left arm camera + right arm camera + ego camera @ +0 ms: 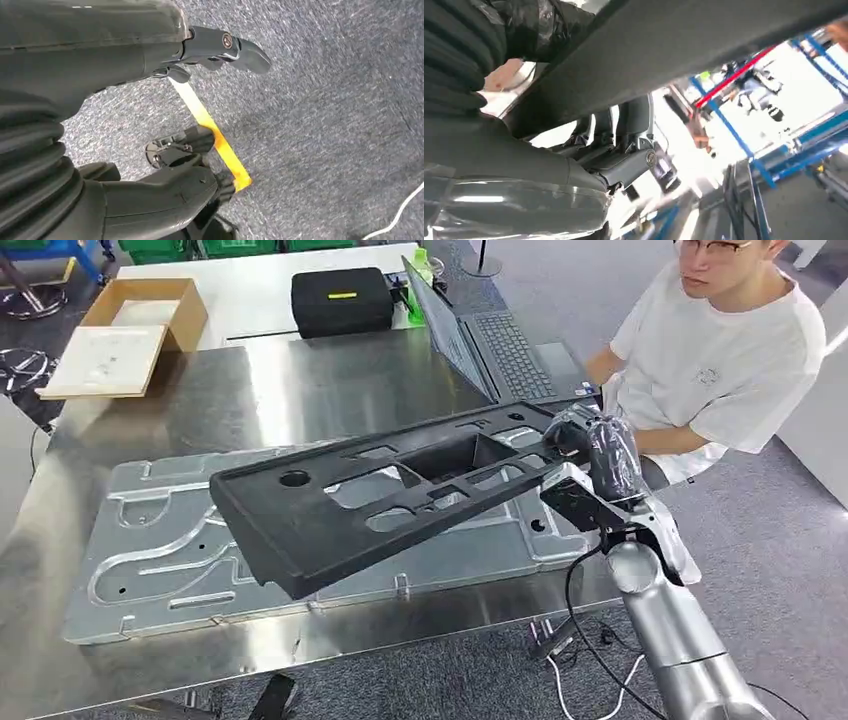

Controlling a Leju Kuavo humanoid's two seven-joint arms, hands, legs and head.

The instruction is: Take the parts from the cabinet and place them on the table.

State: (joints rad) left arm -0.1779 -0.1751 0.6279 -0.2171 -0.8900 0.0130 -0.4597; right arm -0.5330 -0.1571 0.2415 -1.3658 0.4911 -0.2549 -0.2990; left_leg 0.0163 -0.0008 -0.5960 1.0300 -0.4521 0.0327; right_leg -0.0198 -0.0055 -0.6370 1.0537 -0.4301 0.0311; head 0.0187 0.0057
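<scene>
One end of the black panel [385, 490] is clamped in the right hand [590, 455], its far-left end hanging above the steel table [300, 380]. Best lower it level, then let go. Left hand [200, 100] hangs loose, holding nothing.

right robot hand [590, 455] clamped, left robot hand [200, 100] hanging slack

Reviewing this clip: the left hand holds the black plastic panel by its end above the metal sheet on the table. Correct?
Not quite. The head view shows the right hand, not the left, holding the black plastic panel by its end above the metal sheet on the table.
</scene>
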